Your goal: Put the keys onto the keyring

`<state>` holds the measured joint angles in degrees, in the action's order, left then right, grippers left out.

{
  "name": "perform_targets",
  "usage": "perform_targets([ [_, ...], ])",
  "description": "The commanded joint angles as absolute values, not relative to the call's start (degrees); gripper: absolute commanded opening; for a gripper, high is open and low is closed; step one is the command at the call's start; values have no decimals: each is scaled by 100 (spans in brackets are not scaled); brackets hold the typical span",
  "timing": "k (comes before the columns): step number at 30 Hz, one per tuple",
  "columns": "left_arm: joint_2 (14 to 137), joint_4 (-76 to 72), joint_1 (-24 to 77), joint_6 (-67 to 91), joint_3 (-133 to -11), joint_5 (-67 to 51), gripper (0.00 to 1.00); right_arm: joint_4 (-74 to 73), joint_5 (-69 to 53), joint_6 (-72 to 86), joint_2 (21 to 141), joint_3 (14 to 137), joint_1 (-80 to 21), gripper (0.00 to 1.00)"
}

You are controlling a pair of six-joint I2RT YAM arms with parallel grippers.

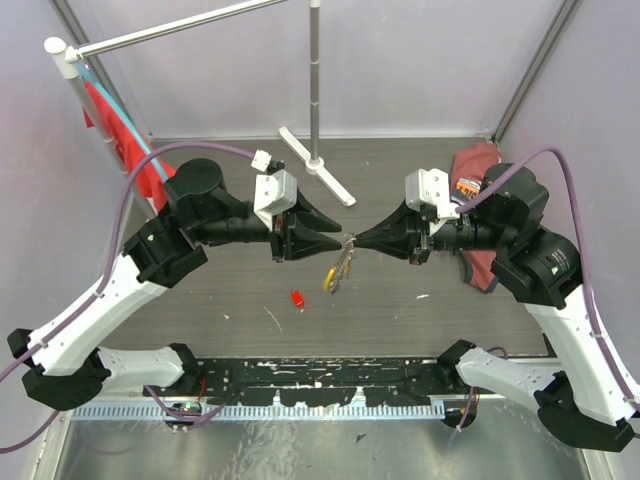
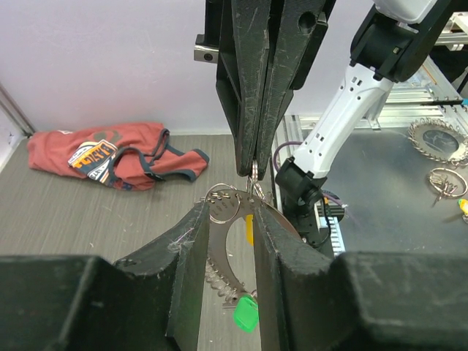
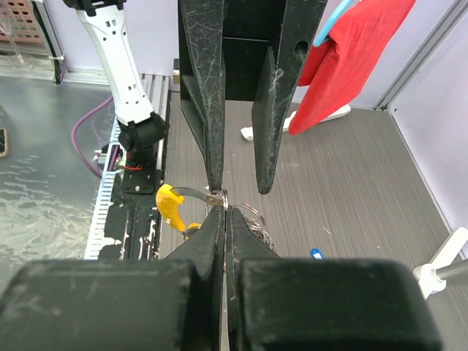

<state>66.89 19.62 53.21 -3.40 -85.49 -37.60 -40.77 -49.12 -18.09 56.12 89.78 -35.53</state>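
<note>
The keyring (image 1: 341,265) is pinched in the closed jaws of the right gripper (image 1: 355,241); the jaws of the left gripper (image 1: 331,243) are parted around it. A green tag (image 1: 297,298) is seen low on it.

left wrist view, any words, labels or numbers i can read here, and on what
No text here can be read.
Printed patch on the red garment: some graphic, too blurred to read.
Green tag of the keyring: no print shows.
</note>
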Motion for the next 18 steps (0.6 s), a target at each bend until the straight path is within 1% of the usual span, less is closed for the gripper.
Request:
perform_targets([
  [1, 6627, 1961, 5346, -357, -8700, -3803, 37, -3711, -4908, -1770, 5563, 9050, -3568, 1],
  [18, 6812, 1749, 5359, -213, -8806, -3984, 37, -3674, -4961, -1729, 5625, 8992, -3564, 1],
])
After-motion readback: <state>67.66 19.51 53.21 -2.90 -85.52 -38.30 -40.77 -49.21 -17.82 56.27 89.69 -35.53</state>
